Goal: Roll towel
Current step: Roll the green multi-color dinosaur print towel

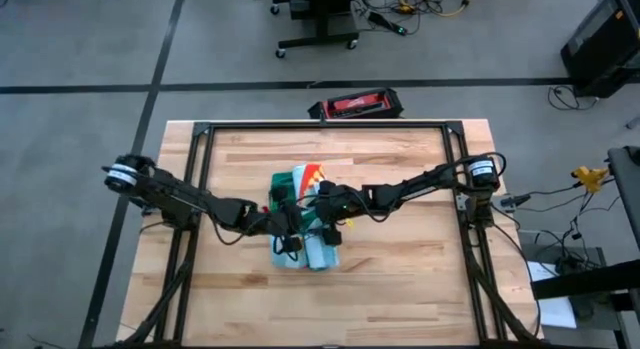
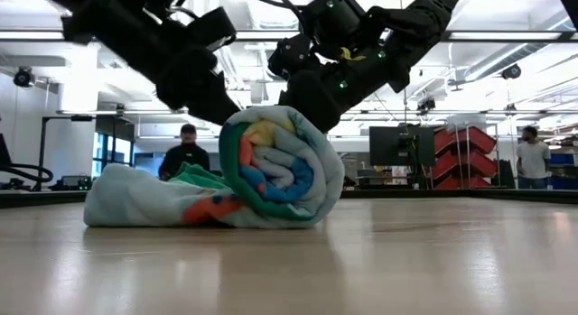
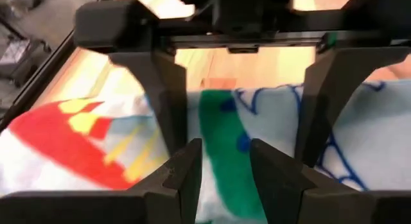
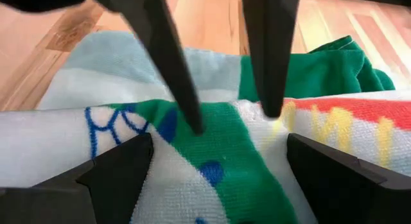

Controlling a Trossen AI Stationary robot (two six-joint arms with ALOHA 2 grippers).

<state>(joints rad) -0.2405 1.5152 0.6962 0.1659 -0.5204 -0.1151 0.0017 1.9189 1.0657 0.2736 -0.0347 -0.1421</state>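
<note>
At mid-counter [image 1: 400,289], the towel [image 2: 271,166] is mostly rolled, a flat tail left. Left gripper [image 3: 225,169] jaws stand partly open over it; right gripper [image 4: 221,156] jaws wide, gripping nothing.

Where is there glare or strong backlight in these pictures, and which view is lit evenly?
Low view: bright ceiling lights behind leave the arms as dark shapes, and the table carries a pale sheen in front of the towel. High view: even light, no glare on the table.
</note>
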